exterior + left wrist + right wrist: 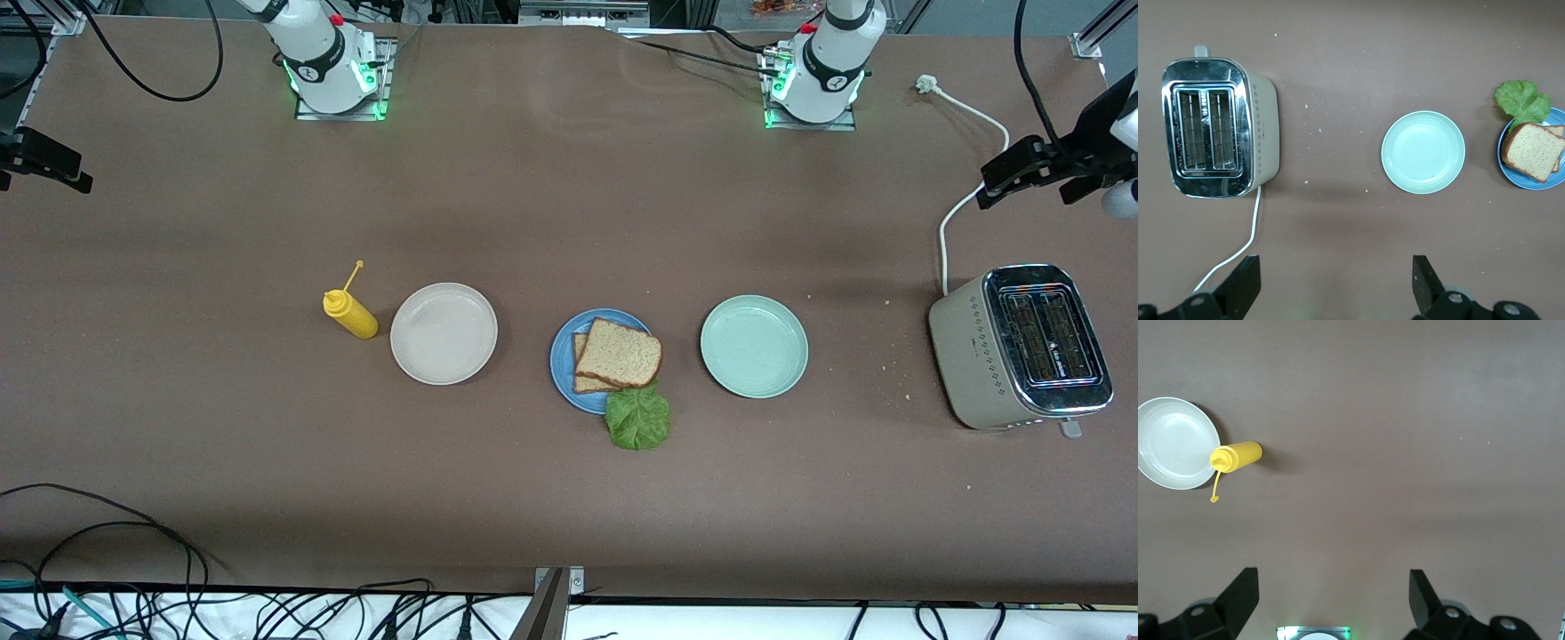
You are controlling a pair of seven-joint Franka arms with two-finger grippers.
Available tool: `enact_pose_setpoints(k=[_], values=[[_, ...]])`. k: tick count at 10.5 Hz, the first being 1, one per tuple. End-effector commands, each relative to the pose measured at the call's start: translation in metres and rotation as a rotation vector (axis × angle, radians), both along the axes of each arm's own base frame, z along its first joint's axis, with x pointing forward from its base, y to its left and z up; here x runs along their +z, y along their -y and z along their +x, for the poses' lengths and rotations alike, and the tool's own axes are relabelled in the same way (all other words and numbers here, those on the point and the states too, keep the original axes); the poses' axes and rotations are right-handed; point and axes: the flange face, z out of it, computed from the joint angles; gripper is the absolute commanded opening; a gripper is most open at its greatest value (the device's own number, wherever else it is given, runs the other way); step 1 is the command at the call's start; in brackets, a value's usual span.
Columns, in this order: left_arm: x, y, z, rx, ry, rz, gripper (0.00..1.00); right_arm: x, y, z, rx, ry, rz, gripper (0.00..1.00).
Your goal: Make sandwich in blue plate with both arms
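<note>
The blue plate (562,356) sits mid-table. Two brown bread slices lie stacked on it, the top slice (620,353) offset over the lower one (582,378). The green lettuce leaf (638,418) pokes out from under the bread, over the plate's rim nearest the front camera and onto the table. The left wrist view shows the bread (1533,151), lettuce (1522,100) and plate (1531,181). My left gripper (1336,280) is open and empty, high over bare table. My right gripper (1335,597) is open and empty, high over bare table. Both grippers show in the front view.
A pale green plate (754,346) sits beside the blue plate toward the left arm's end, with a toaster (1022,347) and its white cord past it. A beige plate (444,333) and a yellow squeeze bottle (351,314) stand toward the right arm's end.
</note>
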Motion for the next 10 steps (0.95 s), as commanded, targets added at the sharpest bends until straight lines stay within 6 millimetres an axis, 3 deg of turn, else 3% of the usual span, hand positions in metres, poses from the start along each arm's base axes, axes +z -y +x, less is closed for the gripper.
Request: enact_pose_setpoints(k=[1,8,10], values=[[0.005,0.001,-0.013,-0.033,-0.015,0.041,1.00,0.006,0.000,0.000,-0.010,-0.001,0.003,1.00],[0.005,-0.005,-0.008,-0.008,-0.022,0.041,1.00,0.007,0.001,0.000,-0.016,0.001,0.005,1.00],[0.012,-0.018,-0.010,0.002,-0.010,0.038,1.00,0.007,0.000,0.001,-0.019,0.007,0.003,1.00]])
